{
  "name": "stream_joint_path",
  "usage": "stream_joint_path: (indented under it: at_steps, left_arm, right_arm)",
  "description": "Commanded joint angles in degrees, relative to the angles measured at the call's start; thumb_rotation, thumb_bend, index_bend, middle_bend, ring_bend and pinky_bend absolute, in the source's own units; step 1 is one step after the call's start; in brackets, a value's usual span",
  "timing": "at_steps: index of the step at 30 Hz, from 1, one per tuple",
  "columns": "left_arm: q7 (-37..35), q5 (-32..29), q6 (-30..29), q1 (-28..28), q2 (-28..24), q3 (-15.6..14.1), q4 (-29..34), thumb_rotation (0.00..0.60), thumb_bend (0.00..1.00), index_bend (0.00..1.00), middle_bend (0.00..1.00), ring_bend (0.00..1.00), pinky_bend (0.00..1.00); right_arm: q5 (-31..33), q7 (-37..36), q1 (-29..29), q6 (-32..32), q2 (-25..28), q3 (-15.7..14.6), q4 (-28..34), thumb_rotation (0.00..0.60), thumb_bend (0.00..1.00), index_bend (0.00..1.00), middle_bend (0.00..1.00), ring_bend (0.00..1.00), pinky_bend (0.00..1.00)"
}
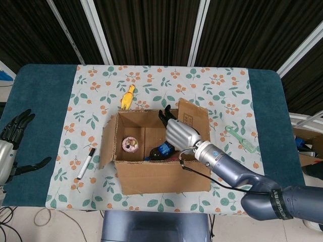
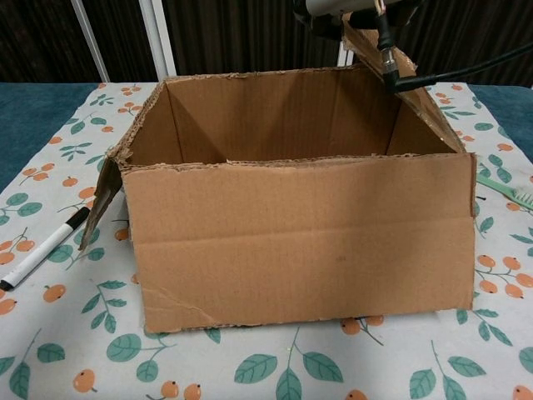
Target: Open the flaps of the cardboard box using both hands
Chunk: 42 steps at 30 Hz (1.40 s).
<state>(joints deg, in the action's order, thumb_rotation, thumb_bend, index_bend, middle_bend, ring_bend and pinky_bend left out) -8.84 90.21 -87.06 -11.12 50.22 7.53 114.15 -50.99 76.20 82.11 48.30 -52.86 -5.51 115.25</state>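
The cardboard box (image 1: 151, 174) sits mid-table, its top uncovered. Its right flap (image 1: 195, 117) stands raised and tilted, leaning over the right wall. My right hand (image 1: 179, 133) is over the box's right half, fingers and thumb closed on the flap's edge, gripping it. In the chest view the box's front wall (image 2: 291, 242) fills the frame. The raised flap (image 2: 414, 93) shows at top right, with only the underside of my right hand (image 2: 346, 7) at the frame's top edge. My left hand (image 1: 11, 143) hangs open, fingers apart, over the table's left end, far from the box.
The left flap (image 1: 106, 141) hangs down outside the box. Inside lie a pink donut (image 1: 130, 144) and a dark bottle with a blue label (image 1: 162, 150). A marker (image 1: 86, 163) lies left of the box, a yellow rubber chicken (image 1: 127, 97) behind it, a green brush (image 1: 241, 139) to the right.
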Motion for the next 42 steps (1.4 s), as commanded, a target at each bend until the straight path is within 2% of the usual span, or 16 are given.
stream_joint_path:
  at_steps: [1,16,19,22,29,42]
  left_arm:
    - [0.05,0.10,-0.04,0.02,-0.02,-0.03,0.05,0.600,0.10,0.00,0.00,0.00,0.11]
    - [-0.24,1.24,-0.60,0.32,-0.40,-0.34,0.86,0.600,0.10,0.00,0.00,0.00,0.11]
    - [-0.34,1.50,-0.64,0.36,-0.47,-0.44,1.00,0.600,0.10,0.00,0.00,0.00,0.11]
    - [-0.33,1.76,-0.73,0.43,-0.54,-0.55,1.13,0.600,0.10,0.00,0.00,0.00,0.11]
    - [-0.42,1.89,-0.78,0.50,-0.68,-0.65,1.33,0.600,0.10,0.00,0.00,0.00,0.11]
    - [-0.46,1.95,-0.51,0.44,-0.67,-0.83,1.53,0.600,0.10,0.00,0.00,0.00,0.11]
  right_arm:
    - [0.35,0.46,0.11,0.28,0.98,-0.17,0.45,0.600,0.62,0.53,0.25,0.09,0.19]
    - [0.15,2.33,0.08,-0.21,8.48,-0.99,2.18,0.600,0.62,0.53,0.23,0.09,0.19]
    - [-0.16,2.36,-0.20,-0.61,9.43,-1.12,2.30,0.600,0.60,0.48,0.21,0.09,0.19]
    - [-0.19,2.38,-0.76,-0.73,9.96,-1.31,2.08,0.600,0.57,0.40,0.20,0.09,0.19]
    - [0.75,3.30,-1.65,-0.90,10.33,-1.72,0.26,0.600,0.55,0.30,0.18,0.09,0.19]
    - [3.14,5.83,-3.42,-0.88,10.52,-3.60,-2.93,0.600,0.55,0.29,0.16,0.08,0.19]
